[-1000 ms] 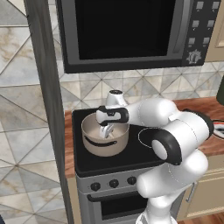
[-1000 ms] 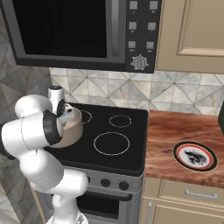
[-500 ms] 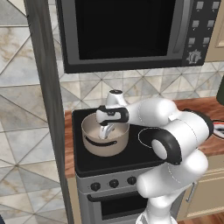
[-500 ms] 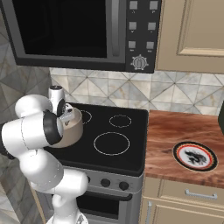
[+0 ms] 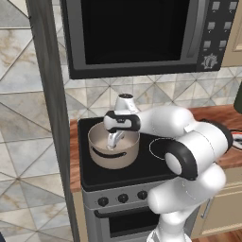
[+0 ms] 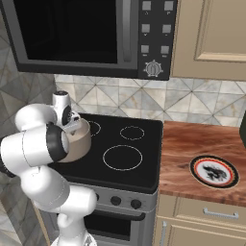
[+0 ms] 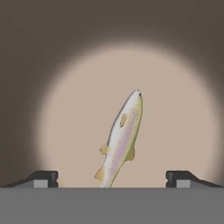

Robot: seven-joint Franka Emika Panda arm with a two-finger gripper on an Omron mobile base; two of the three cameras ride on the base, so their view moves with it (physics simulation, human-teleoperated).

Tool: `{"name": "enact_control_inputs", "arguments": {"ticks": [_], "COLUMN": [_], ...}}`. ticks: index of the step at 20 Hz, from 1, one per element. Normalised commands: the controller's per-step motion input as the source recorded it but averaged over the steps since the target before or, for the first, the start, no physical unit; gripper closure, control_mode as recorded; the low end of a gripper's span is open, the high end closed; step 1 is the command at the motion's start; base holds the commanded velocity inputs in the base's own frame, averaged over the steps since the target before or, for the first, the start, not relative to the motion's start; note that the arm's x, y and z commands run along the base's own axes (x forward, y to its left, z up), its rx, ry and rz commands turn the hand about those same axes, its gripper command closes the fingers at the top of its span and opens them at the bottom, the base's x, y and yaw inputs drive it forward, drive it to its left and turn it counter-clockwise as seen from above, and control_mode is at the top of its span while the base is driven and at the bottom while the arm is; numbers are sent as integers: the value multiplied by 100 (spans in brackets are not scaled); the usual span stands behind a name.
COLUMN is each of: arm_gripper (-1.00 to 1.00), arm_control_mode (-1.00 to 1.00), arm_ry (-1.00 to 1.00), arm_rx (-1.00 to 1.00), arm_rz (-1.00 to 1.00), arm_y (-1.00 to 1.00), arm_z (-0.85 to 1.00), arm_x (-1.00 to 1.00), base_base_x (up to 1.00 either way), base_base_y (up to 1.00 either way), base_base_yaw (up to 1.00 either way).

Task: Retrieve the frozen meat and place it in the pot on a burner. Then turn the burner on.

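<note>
Item: two small dark fingertips [image 7: 43, 177], set wide apart at either side of the hand view, grasping nothing. Gripper [image 5: 113, 140] reaches down inside the pot's mouth, jaws released.

Item: frozen meat [image 7: 121, 140], a pale, speckled, fish-shaped lump lying free on the pot floor between the fingertips, touching neither. Judged delivered.

Item: round beige-taupe pot [image 5: 101, 153], straight-sided, cream inside, dark curved handle band facing front. Stands on the front left zone of the black glass stove top [image 6: 144, 139], presumably so the burner beneath can heat it.

Item: row of dark stove knobs [image 5: 122, 197] on the front panel, below the pot. Burner step judged outstanding.
</note>
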Motion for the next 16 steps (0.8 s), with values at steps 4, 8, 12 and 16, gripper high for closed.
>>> {"name": "enact_control_inputs", "arguments": {"ticks": [4,8,12,16], "arm_gripper": [-100,-100,-100,-100], "arm_control_mode": [-100,-100,-100,-100], "arm_ry": [0,-5,-17,-21], "arm_rx": [0,0,1,4], "arm_rz": [0,0,0,0], "arm_y": [0,0,0,0], "arm_z": [30,17,13,4], "arm_x": [0,-2,-7,-1], "base_base_x": [0,0,0,0], "base_base_y": [0,0,0,0], "base_base_yaw": [0,0,0,0]}}
